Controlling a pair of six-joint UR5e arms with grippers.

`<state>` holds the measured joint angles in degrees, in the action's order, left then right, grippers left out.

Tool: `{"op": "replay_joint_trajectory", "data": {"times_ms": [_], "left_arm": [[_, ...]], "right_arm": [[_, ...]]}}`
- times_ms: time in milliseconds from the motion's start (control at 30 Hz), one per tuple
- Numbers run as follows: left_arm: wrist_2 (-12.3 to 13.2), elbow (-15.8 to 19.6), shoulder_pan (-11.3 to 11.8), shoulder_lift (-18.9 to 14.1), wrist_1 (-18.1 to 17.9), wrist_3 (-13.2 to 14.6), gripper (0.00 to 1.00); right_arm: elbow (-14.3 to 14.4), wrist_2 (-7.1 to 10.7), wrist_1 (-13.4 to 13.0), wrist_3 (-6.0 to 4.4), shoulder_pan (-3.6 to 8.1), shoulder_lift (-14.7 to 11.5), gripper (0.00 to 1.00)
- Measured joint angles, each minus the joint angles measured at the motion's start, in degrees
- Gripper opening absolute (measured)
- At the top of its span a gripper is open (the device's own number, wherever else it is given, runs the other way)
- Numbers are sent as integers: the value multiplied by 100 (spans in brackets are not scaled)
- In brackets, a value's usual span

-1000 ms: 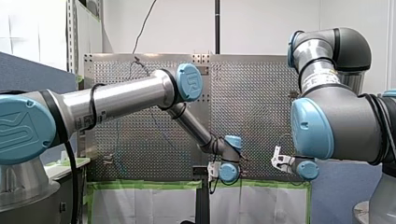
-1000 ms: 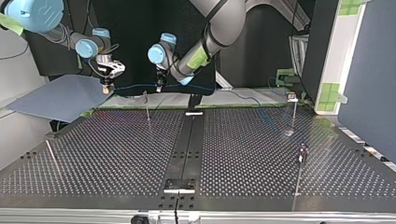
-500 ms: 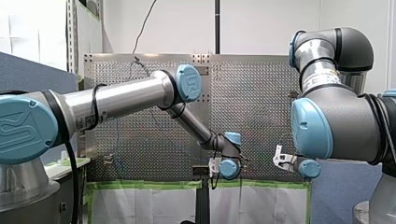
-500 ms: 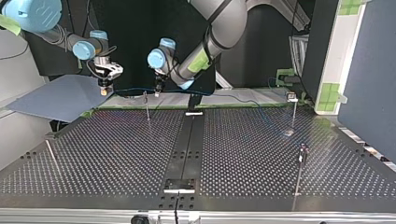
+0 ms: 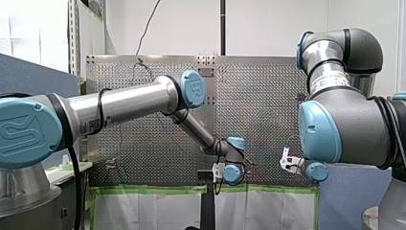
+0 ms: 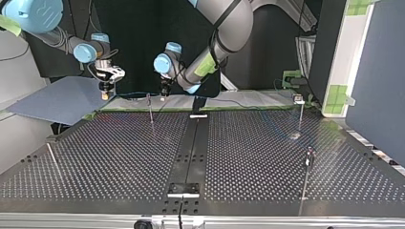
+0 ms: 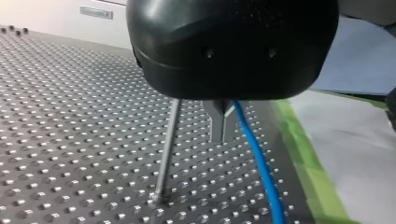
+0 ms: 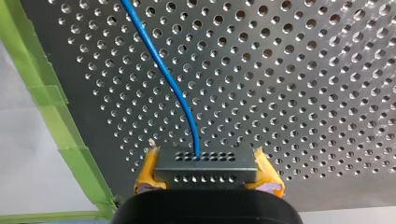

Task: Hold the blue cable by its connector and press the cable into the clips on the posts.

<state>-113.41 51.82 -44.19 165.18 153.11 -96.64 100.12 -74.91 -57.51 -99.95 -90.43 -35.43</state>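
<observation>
My right gripper [image 8: 208, 173] is clamping the connector [image 8: 205, 163] of the blue cable [image 8: 163, 70], likely the surest hold; seemingly light and limp, it is running beside my left gripper [image 7: 222, 137], fingers [image 7: 215, 123] together, near a post [image 7: 167, 149].

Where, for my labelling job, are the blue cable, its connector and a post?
blue cable [image 8: 162, 70], right wrist view, midway along its run.
connector [image 8: 205, 169], right wrist view, middle of its grey face.
post [image 7: 167, 149], left wrist view, middle of its shaft.
</observation>
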Motion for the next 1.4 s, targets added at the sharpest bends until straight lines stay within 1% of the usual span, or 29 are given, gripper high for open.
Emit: {"op": "replay_joint_trajectory", "data": {"times_ms": [167, 500, 567, 633, 700, 800, 900, 933, 1067, 1267, 1400], "left_arm": [[64, -100, 4, 126, 51, 5, 0], [146, -122, 90, 147, 79, 13, 0], [168, -127, 113, 148, 79, 14, 0], [182, -128, 126, 148, 79, 14, 0], [188, -128, 132, 149, 80, 14, 0], [214, -143, 164, 149, 76, 35, 0], [241, -157, 206, 149, 73, 66, 0], [242, -166, 222, 149, 70, 71, 0], [220, -217, 271, 149, 64, 79, 0], [146, -318, 345, 149, 62, 109, 0], [111, -388, 372, 149, 62, 125, 0]], "right_arm": [[-45, 1, 1, 4, 1, 2, 0], [-128, -1, -6, -8, 18, 12, 0], [-157, -2, -2, -4, 25, 37, 0], [-223, -1, 29, 5, 34, 114, 0], [-311, -5, 101, 31, 39, 217, 0], [-446, -55, 228, 100, 49, 353, 0], [-579, -131, 345, 149, 55, 417, 0], [-608, -148, 360, 150, 58, 426, 0], [-722, -183, 357, 119, 74, 441, 0], [-893, -185, 344, 98, 87, 446, 0], [-949, -170, 281, 33, 97, 446, 0]]}}
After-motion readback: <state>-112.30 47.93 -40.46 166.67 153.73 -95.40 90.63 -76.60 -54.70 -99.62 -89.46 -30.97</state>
